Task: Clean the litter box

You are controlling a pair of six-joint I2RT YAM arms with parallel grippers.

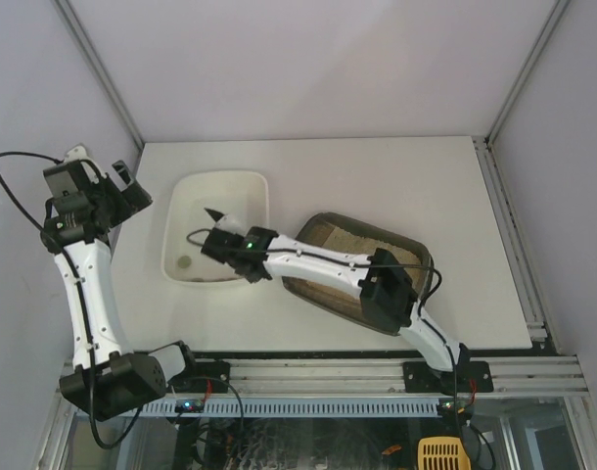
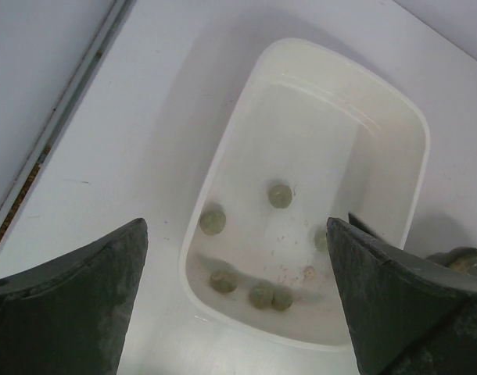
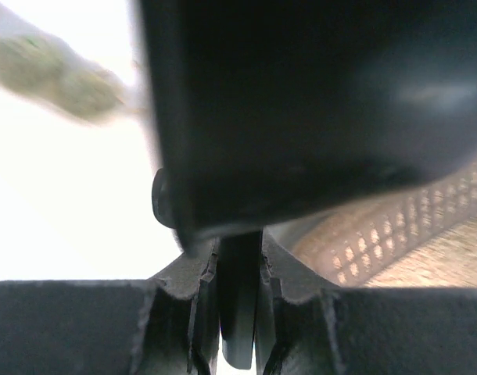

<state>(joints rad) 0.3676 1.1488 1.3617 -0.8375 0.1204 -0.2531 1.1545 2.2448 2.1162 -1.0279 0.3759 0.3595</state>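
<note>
R gripper (image 3: 240,312) is pinching the thin handle of a dark plastic scoop (image 3: 301,101), fingers pressed tight on it, hovering over the white rounded-rect plastic tray (image 1: 176,235) at left-centre of the tabletop (image 1: 396,171). L gripper (image 2: 237,226) is hanging spread wide, empty, by the tabletop's left edge. Greenish-grey round lumps (image 2: 280,195) are lying at the tray's near end. Dark brown-grey rounded-rect plastic litter box (image 1: 377,228) w/ beige sandy litter is sitting just right of the tray, toward the near edge, partly under the R arm.
</note>
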